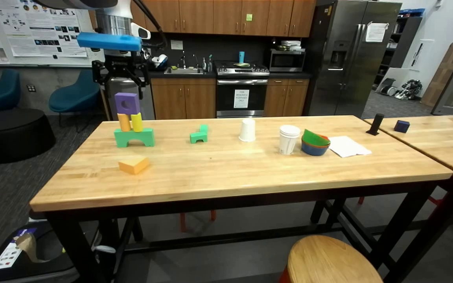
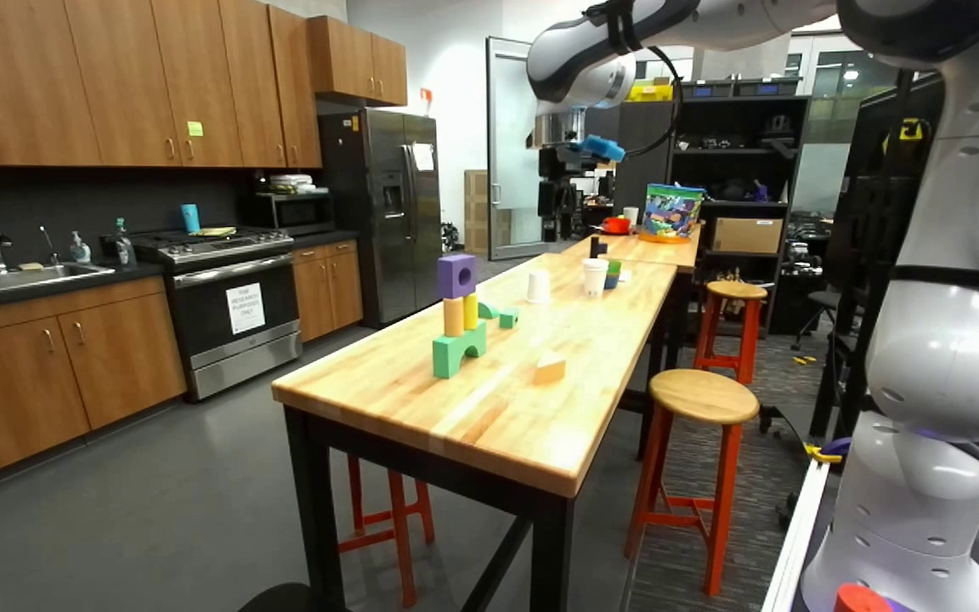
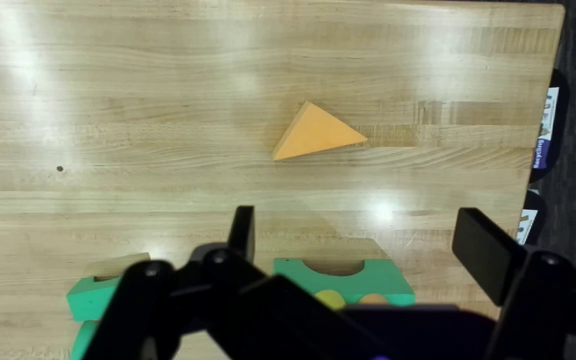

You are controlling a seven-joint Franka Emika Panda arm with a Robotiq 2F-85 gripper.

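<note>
My gripper (image 1: 120, 84) is open and holds nothing. It hangs above a block tower near one end of the wooden table; it also shows in an exterior view (image 2: 552, 217) and the wrist view (image 3: 355, 225). The tower has a purple block with a hole (image 1: 135, 103) on top, nearest the gripper but apart from it. Under it stand an orange cylinder (image 1: 124, 122) and a yellow cylinder (image 1: 137, 122) on a green arch (image 1: 134, 134). In the wrist view the gripper mostly hides the purple block. An orange triangular block (image 3: 318, 132) lies flat beside the tower.
Small green blocks (image 1: 199, 137) stand farther along the table (image 1: 210, 177). Beyond are an upside-down white cup (image 1: 247, 130), stacked white cups (image 1: 288, 140), nested bowls (image 1: 315, 149) and white paper (image 1: 348, 146). Stools (image 2: 704, 396) stand beside the table.
</note>
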